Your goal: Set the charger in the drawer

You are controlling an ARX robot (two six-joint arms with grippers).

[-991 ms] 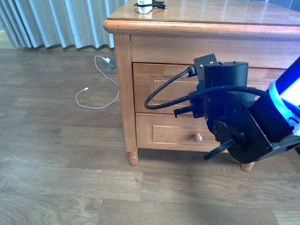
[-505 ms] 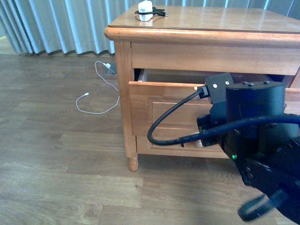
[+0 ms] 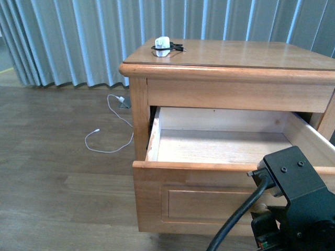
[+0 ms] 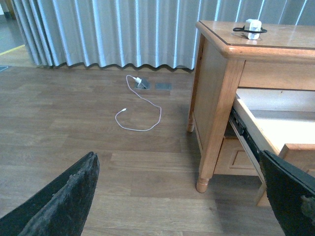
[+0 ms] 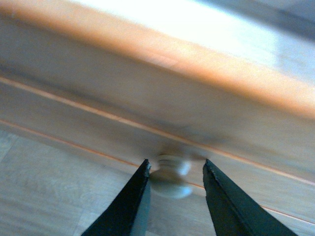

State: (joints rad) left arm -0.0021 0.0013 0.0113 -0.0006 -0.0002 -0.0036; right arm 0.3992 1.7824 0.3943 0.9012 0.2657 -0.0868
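Note:
The charger [image 3: 163, 45], a small white block with a black cord, lies at the far left corner of the cabinet top [image 3: 246, 55]; the left wrist view also shows the charger [image 4: 253, 28]. The drawer [image 3: 188, 166] stands pulled far out, its pale inside bare. In the right wrist view my right gripper [image 5: 174, 164] is open, with its fingers on either side of the round knob [image 5: 171, 176] on the blurred drawer front. In the front view only that arm's black wrist [image 3: 293, 209] shows. My left gripper [image 4: 177, 154] hangs open over the floor, left of the cabinet.
A long white cable [image 3: 107, 125] lies looped on the wooden floor left of the cabinet, near the grey-blue curtains [image 3: 78, 42]. The cabinet leg [image 4: 203, 183] stands close to my left gripper. The open drawer [image 4: 256, 130] juts out over the floor.
The drawer has gone from shut to wide open. My right arm has drawn back toward the camera and lower with the drawer front, and the view has tilted up.

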